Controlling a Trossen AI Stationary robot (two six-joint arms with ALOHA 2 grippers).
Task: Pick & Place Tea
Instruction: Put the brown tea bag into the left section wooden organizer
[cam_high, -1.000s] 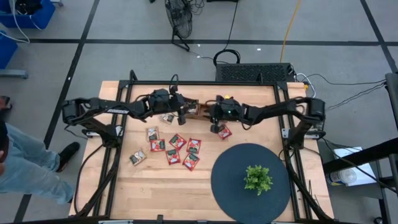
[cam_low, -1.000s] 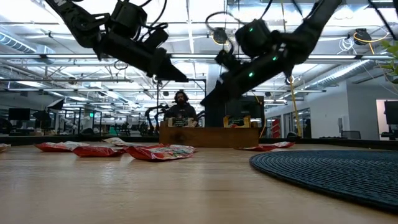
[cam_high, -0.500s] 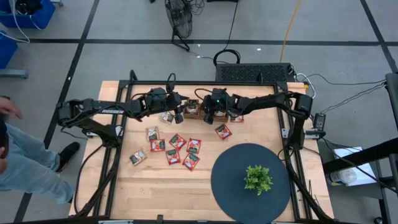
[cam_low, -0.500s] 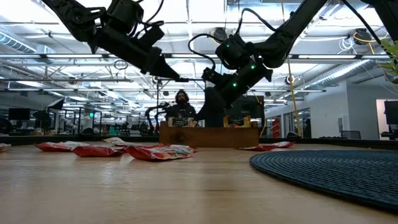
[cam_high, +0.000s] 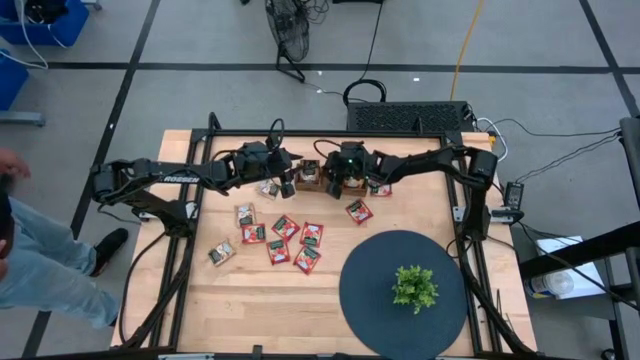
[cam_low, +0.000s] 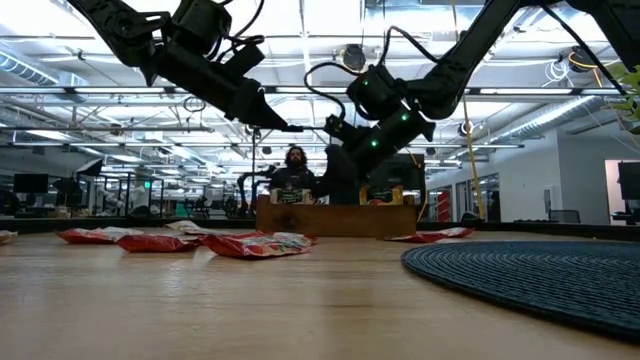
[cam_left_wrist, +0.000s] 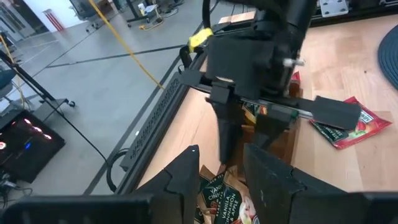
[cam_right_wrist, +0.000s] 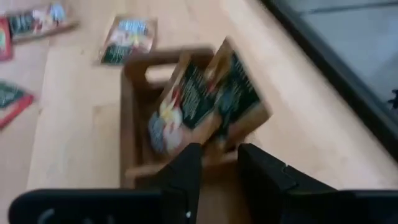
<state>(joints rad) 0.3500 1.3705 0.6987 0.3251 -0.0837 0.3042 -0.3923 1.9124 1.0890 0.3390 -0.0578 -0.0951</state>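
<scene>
Several red tea sachets (cam_high: 283, 238) lie flat on the table's left middle, and one more (cam_high: 360, 211) lies nearer the centre. The brown wooden tray (cam_high: 309, 172) stands at the far centre with sachets (cam_right_wrist: 202, 99) leaning upright in its compartments. My right gripper (cam_right_wrist: 217, 163) hovers open, slanting down over the tray's middle, with nothing between its fingers. My left gripper (cam_left_wrist: 217, 168) hangs open just left of the tray, by the dark sachets in the tray, facing the right gripper (cam_left_wrist: 239, 127).
A round dark mat (cam_high: 370, 300) carrying a small green plant (cam_high: 414, 287) fills the near right. A person stands at the table's left (cam_high: 20, 250); another shows beyond the far edge (cam_low: 292, 170). Bare wood lies along the near left.
My right gripper has swung toward the table's far side, away from the lone red sachet, and sunk a little, ending over the tray's middle. The sachets on the table have stayed put.
</scene>
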